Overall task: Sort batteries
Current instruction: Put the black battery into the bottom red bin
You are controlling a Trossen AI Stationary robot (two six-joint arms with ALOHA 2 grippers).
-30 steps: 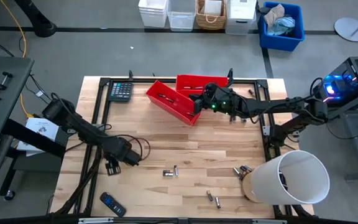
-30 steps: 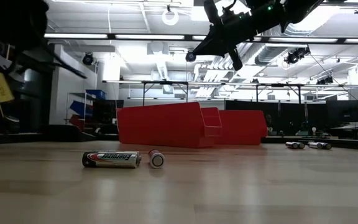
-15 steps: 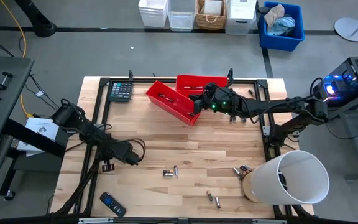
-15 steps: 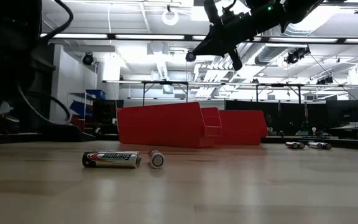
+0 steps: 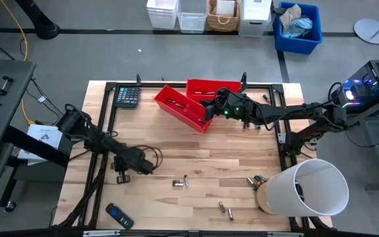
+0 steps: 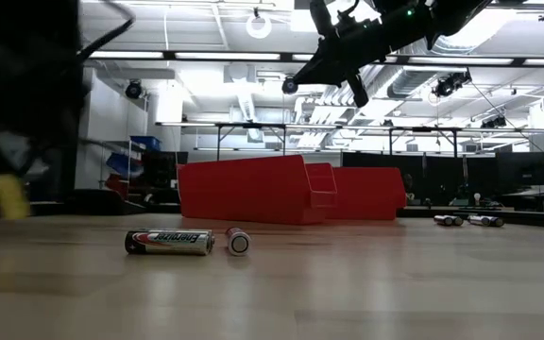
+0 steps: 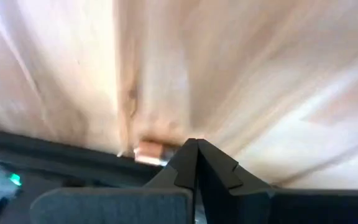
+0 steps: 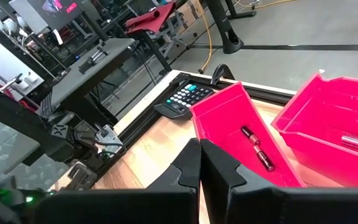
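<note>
The left end effector (image 5: 121, 178) is hanging low over the left part of the wooden counter (image 5: 196, 151), its fingers (image 7: 197, 163) pressed fully together and gripping nothing (a copper-coloured object beside their tips is too blurred to identify). The right end effector (image 5: 207, 110) is hovering closed and empty above the nearer red bin (image 5: 179, 106), which is lying against a second red bin (image 5: 206, 87). Batteries (image 5: 180, 182) are lying scattered on the counter's front half; more (image 8: 257, 149) are resting inside the bins. A calculator (image 5: 127, 96) is sitting at the back-left corner.
</note>
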